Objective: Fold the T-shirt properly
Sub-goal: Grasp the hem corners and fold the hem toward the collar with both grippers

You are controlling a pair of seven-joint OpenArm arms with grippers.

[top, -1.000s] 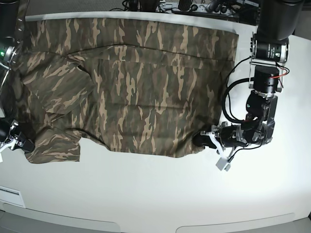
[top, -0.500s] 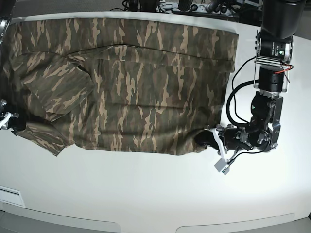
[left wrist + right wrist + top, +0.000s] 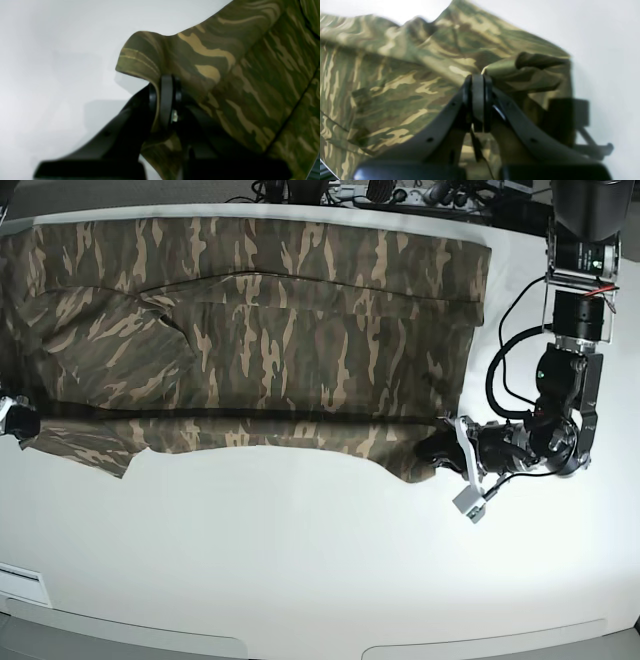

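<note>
The left jaws pinch the T-shirt hem, the right jaws its shoulder end (no legible writing)

A pale, matte white surface fills the near half of the base view, with a rounded front edge. A small white label sits at its near left corner. Dark cables and equipment crowd the far edge, too blurred to identify.
</note>
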